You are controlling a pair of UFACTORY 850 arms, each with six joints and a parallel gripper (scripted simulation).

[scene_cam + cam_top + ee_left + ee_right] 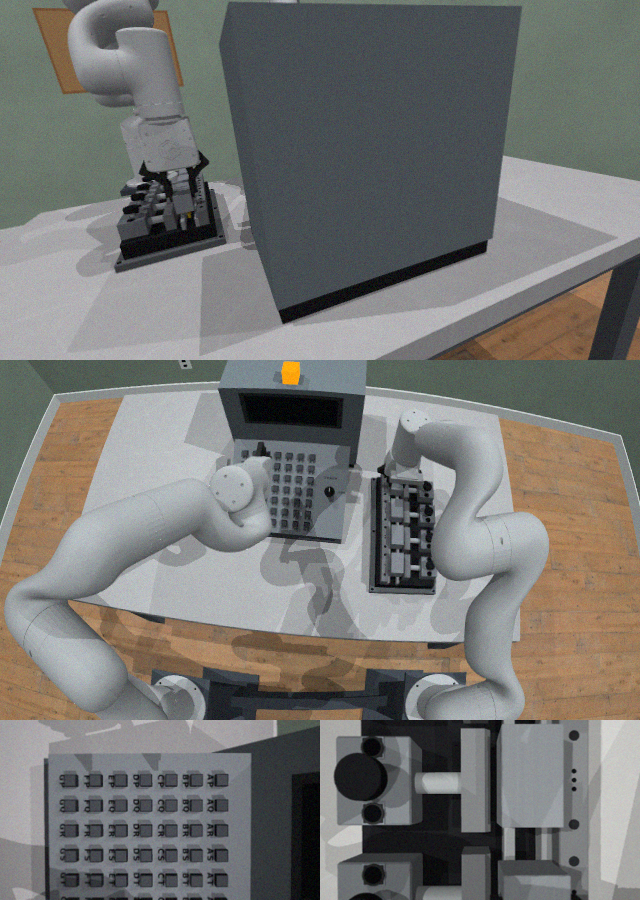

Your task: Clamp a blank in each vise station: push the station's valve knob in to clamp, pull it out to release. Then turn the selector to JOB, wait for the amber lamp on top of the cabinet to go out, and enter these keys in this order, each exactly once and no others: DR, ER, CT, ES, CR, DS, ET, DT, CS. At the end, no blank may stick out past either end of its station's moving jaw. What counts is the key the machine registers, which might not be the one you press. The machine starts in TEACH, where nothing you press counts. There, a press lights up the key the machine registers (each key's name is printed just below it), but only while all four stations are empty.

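Note:
My right gripper (181, 184) is shut on a blank (183, 201) (537, 887), low between the jaws of the far station. The three nearer stations each hold a blank (397, 509) (397, 536) (397, 564). In the right wrist view, the three-dot station has a blank (531, 776), a moving jaw (475, 780) with a thin dark gap beside it, and a black valve knob (360, 776); its travel is unclear. My left gripper (261, 450) is open above the keypad's far left. Keys such as CR (171, 830) are unlit. The selector (329, 491) is small. The amber lamp (291, 373) looks lit.
The cabinet (292, 402) (375, 150) stands behind the keypad, with a dark screen (292, 410). The vise base (402, 590) lies right of the keypad in the top view. The right forearm passes close beside the valve knobs. The left arm hides part of the keypad.

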